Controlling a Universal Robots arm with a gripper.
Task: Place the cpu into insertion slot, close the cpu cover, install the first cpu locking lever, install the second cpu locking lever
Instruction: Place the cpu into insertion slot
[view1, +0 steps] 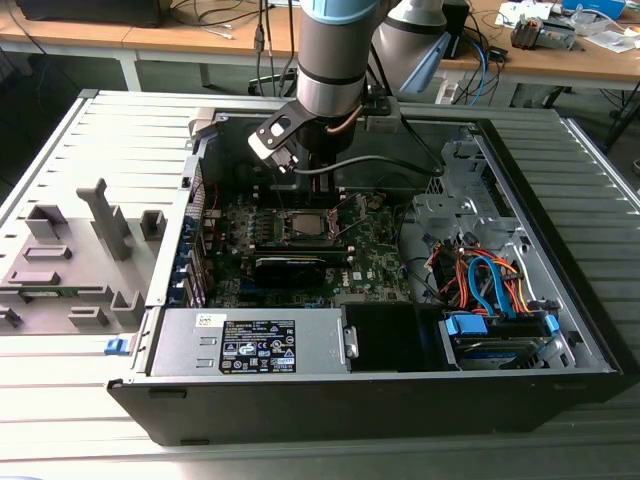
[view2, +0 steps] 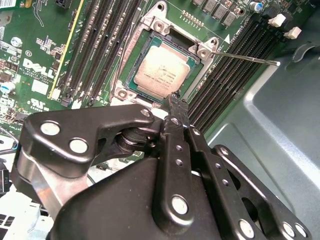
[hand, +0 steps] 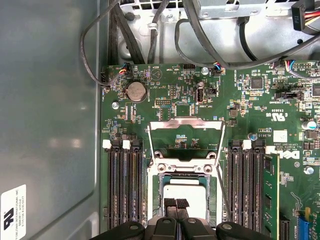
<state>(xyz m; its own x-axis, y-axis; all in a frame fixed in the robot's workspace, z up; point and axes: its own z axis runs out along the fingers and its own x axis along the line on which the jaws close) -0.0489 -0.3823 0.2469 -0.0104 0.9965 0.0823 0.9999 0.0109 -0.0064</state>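
Inside the open computer case (view1: 350, 410), 1 green motherboard (view1: 375, 255) is seen, and 1 robot arm (view1: 335, 50) is lowered over it.

Of the 4 steps, 1 is judged done and 3 are judged left. The cpu (view2: 162, 72) is laid in the insertion slot (view2: 201, 50), flat and square to the silvery rim, with its dull metal top bare to the cameras. Nothing is folded over it. In the first wrist view the cpu cover (hand: 186, 123) is seen swung back from the slot on its hinge side, with bare green board visible through its cut-out. The cover is therefore not yet closed. In the second wrist view 1 thin wire locking lever (view2: 245, 57) is stuck out over the memory slots (view2: 225, 75), clear of the socket, so it is judged not yet latched. A 2nd lever cannot be made out with certainty.

The gripper (hand: 176, 202) is held directly over the near edge of the cpu. Its 2 fingertips are pressed together and nothing is carried between them. Whether the chip is touched cannot be told.

By count: 1 case, 1 motherboard, 1 arm, 1 gripper, 2 banks of memory slots flanking the socket, 1 insertion slot, 1 cover, 1 cpu, 1 lever clearly seen.
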